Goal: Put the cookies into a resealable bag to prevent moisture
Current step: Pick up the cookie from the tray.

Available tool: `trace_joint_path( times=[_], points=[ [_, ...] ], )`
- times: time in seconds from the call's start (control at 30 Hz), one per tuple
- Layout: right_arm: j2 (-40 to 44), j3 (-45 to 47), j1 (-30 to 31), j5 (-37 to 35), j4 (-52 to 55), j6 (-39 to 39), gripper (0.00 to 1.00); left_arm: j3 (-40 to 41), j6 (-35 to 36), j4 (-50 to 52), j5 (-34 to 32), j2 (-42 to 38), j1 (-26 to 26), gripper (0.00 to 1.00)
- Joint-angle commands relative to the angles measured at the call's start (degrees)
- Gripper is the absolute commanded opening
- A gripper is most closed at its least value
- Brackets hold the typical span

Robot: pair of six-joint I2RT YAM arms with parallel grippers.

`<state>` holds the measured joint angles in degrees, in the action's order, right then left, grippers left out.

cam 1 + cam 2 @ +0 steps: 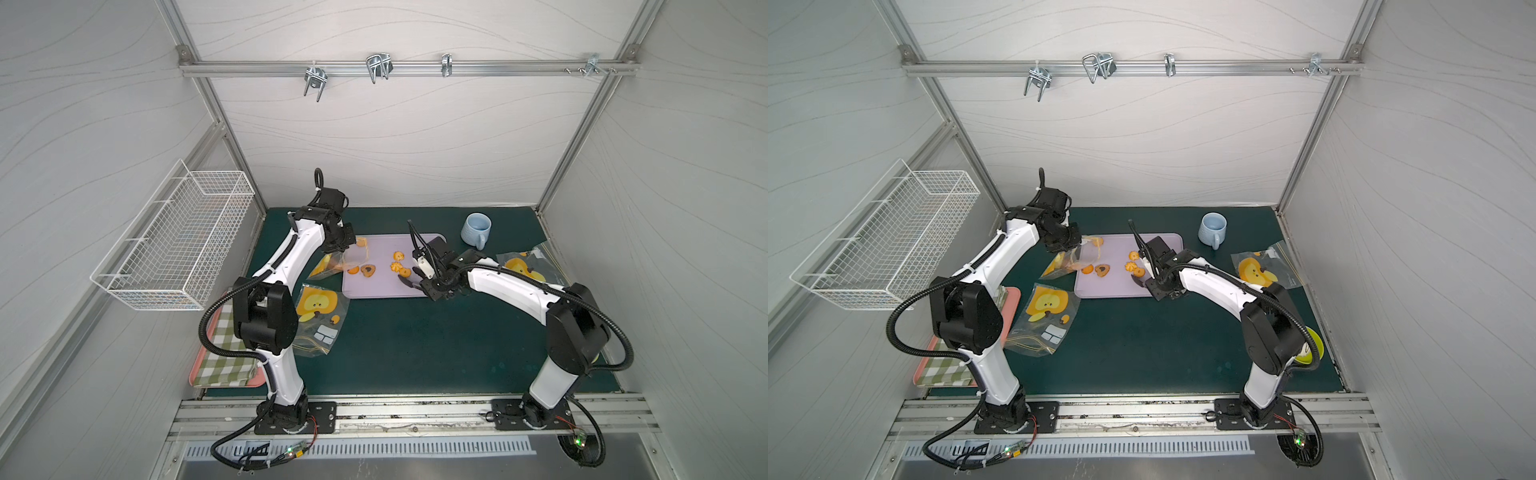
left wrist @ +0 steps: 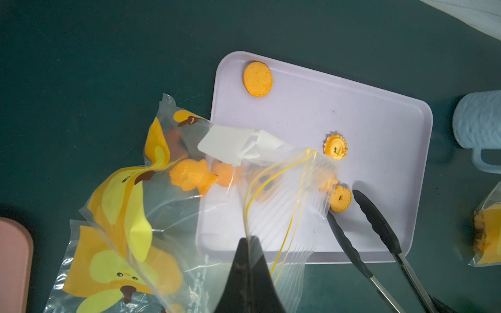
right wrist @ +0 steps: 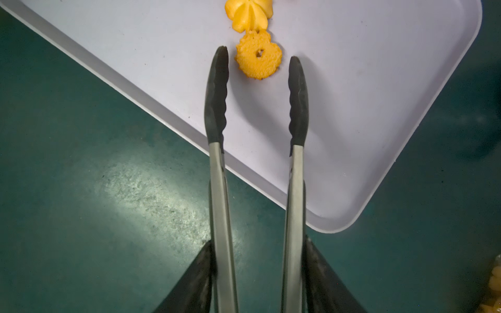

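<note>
- Step in hand, I judge: picking up the next cookie. The left gripper (image 2: 249, 241) is clamped on the mouth edge of the resealable bag (image 2: 276, 206), over the lilac tray (image 2: 379, 130).
- The right gripper (image 3: 259, 241) grips the tongs (image 3: 217, 94); their tips stand apart on either side of a ring-shaped cookie (image 3: 258, 54).
- Next: squeeze gently, then carry it to the bag mouth.
- The bag holds several cookies (image 2: 193, 176); a few more lie on the tray.

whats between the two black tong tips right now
A scalloped orange cookie with a centre hole lies on the lilac tray between the two tips of the tongs, a slim gap on each side. The right wrist view shows it.
</note>
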<state>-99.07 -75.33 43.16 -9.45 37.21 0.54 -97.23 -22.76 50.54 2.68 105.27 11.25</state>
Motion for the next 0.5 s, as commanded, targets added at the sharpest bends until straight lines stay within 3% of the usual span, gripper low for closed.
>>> trace_joint_path(
  times=[0.0,0.47],
  points=[
    [-1.56,-2.31,0.84,-1.01,1.20,1.48,0.51,-1.40,-0.06,-0.71,0.22,0.55,-0.35,0.00],
    [-2.04,-2.94,1.10,-1.92,0.79,1.05,0.40,-1.33,-0.01,-0.71,0.22,0.46,-0.41,0.00]
  ],
)
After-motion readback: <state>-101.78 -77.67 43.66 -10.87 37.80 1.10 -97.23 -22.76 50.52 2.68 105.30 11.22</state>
